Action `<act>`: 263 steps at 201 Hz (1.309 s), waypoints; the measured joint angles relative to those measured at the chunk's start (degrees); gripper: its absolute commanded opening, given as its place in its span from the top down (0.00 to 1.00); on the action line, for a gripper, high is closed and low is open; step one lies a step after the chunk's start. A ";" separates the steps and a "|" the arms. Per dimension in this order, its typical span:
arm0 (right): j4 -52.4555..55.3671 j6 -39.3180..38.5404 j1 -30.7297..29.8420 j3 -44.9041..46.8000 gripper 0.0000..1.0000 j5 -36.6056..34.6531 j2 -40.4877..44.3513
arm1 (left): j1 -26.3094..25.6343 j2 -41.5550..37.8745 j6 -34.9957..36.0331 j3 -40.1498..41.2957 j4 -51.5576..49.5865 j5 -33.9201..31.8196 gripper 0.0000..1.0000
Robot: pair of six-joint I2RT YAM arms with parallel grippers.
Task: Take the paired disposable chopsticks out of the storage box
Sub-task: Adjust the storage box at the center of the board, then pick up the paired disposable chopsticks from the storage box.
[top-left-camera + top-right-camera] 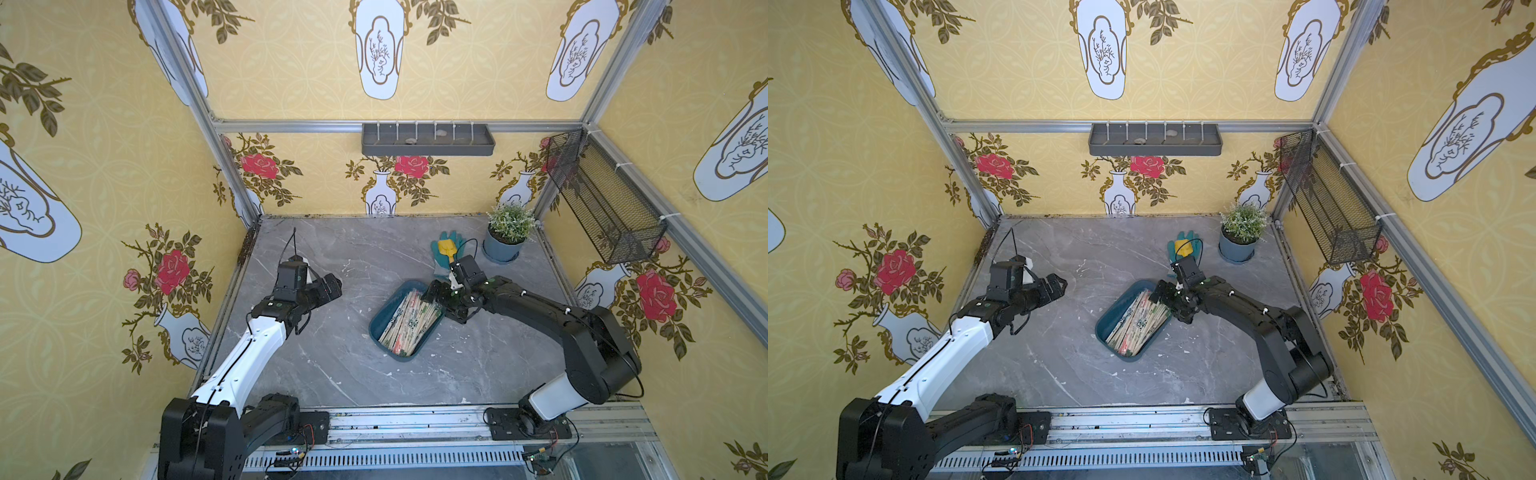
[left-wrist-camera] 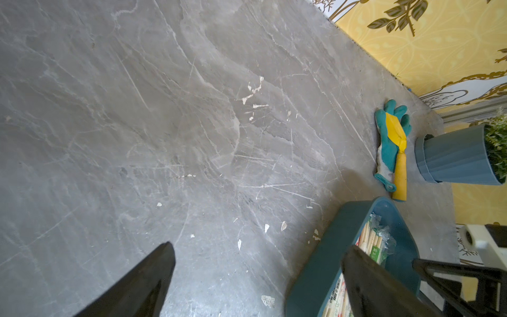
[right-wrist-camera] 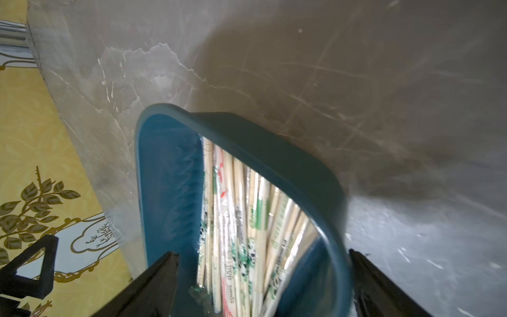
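Observation:
The storage box is a teal tub lying slantwise at about the table's middle. It is full of paired disposable chopsticks in clear printed wrappers. My right gripper is open, low over the box's far end. In the right wrist view this gripper has one finger over the box's inside and the other outside the rim, with the chopsticks between them. My left gripper hangs open and empty to the box's left, both fingers well clear of the box.
A teal glove with a yellow toy shovel on it lies just behind the box, by the right wrist. A potted plant stands in the back right corner. A grey wall tray and a wire basket hang on the walls.

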State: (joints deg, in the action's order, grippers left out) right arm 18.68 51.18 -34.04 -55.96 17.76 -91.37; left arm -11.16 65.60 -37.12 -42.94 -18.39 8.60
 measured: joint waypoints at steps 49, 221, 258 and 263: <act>-2.36 0.04 -0.44 -9.86 0.03 2.62 -8.83 | -1.11 1.44 -0.07 1.18 1.01 2.14 0.00; 14.05 -13.29 -11.54 -27.89 0.33 -10.23 -16.63 | -1.99 7.43 -3.21 -4.87 -2.80 0.15 0.00; 13.70 -13.27 -12.83 -28.92 0.42 -8.35 -20.02 | -1.97 7.69 -1.64 -5.20 -4.96 -1.33 0.00; 13.66 -13.27 -12.92 -28.96 0.44 -8.02 -20.39 | -1.97 7.69 -1.57 -5.20 -5.20 -1.53 0.00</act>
State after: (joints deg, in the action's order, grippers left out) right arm 32.34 37.91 -46.96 -84.93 9.74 -111.77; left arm -13.13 73.30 -38.70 -48.14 -23.59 7.07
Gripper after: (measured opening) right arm 0.590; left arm 0.996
